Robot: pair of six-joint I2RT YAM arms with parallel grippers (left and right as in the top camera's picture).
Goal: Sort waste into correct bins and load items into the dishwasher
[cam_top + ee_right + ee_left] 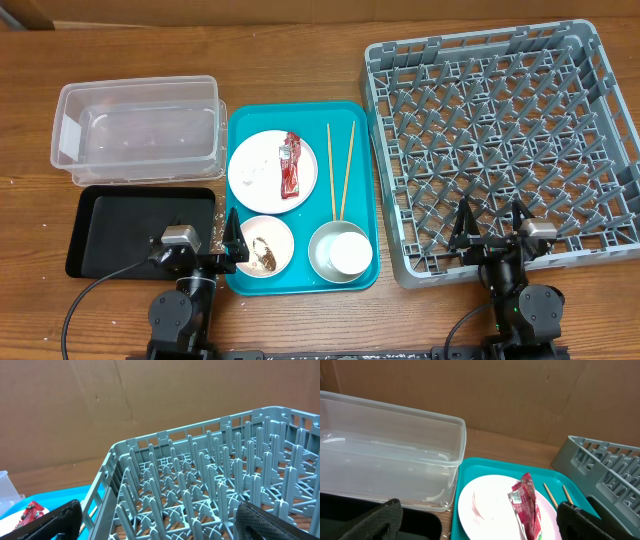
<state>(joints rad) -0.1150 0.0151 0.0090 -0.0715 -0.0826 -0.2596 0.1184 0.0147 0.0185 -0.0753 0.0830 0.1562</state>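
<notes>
while the red wrapper point(290, 166) lies on the white plate point(258, 172) at the teal tray's point(363, 200) far left, its near-left bowl point(281, 234) holds seemingly brown scraps point(263, 251). left gripper point(224, 245) at the tray's near-left corner, right gripper point(490, 235) well right, both with jaws apart.

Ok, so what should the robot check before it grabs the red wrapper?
1. Left pincer open: ok.
2. Right pincer open, holding nothing: ok.
3. Red wrapper uncovered, lying on the plate: ok.
4. Clear tub has room: ok, it looks empty.
5. Rack has free pegs: ok, nothing in it.
6. Cup standing by itself: not ok, it sits inside a bowl.
</notes>
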